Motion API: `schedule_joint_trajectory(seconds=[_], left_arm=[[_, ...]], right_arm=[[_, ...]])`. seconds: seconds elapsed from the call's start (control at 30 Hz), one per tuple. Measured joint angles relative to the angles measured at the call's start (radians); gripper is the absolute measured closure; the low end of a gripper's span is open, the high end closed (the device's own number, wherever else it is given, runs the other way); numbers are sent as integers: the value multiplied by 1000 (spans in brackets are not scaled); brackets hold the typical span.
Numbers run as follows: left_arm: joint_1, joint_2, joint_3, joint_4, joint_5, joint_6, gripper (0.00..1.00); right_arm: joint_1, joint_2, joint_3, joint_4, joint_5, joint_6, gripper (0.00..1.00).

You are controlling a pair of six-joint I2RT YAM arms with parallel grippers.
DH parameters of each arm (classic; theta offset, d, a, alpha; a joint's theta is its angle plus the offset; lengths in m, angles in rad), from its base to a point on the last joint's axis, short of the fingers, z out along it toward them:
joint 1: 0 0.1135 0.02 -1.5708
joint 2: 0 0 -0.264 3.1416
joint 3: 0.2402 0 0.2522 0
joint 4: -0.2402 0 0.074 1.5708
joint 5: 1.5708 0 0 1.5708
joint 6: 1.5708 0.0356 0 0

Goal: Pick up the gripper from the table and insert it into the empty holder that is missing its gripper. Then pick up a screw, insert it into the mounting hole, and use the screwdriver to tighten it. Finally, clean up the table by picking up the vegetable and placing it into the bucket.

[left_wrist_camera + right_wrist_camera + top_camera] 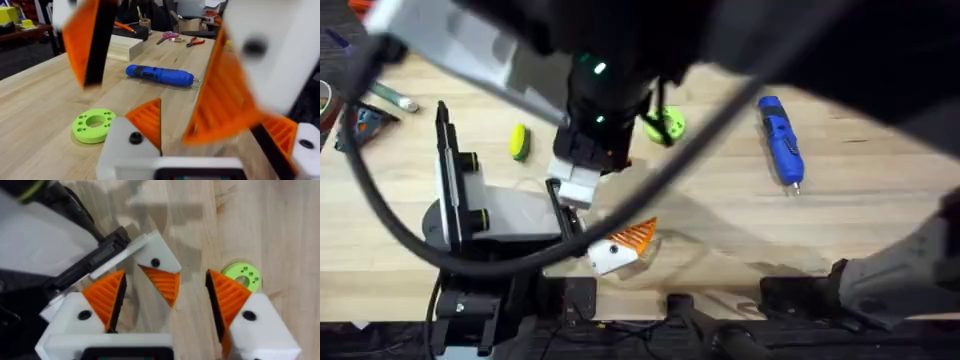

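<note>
My left gripper [620,245] lies low near the table's front edge and stands open. One of its jaws is the white holder [155,260], and the orange gripper [162,282] sits against its face. My right gripper [165,310] hangs open astride that jaw, its orange pads [107,297] a small gap away on either side. In the left wrist view the same holder [125,145] shows close up. The blue screwdriver [780,138] lies at the back right. The yellow-green vegetable [520,140] rests at the back left. The bucket and the screw are out of view.
A green round disc with holes [670,122] lies beside the right arm. A pale wooden block [122,47] and hand tools [172,36] sit at the far end. My black-and-white left arm rises at the left. A dark cable [380,210] loops over the table.
</note>
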Motion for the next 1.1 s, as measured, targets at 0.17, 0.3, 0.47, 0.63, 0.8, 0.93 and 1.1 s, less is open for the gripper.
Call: schedule_joint_trajectory(seconds=[0.17, 0.3, 0.47, 0.63, 0.8, 0.93, 1.1], left_arm=[[0, 0, 0, 0, 0, 0, 14], [0, 0, 0, 0, 0, 0, 14], [0, 0, 0, 0, 0, 0, 14], [0, 0, 0, 0, 0, 0, 14], [0, 0, 0, 0, 0, 0, 14], [0, 0, 0, 0, 0, 0, 14], [0, 0, 0, 0, 0, 0, 13]], right_arm=[[-48, -121, 0, 2, 51, 94, 101], [-114, -190, 0, 0, 107, 187, 100], [-191, -234, -33, 0, 133, 298, 98], [-269, -299, -178, 16, 149, 393, 98], [-351, -389, -357, 61, 159, 463, 98], [-418, -462, -465, 72, 161, 492, 96], [-534, -510, -540, 46, 161, 537, 96]])
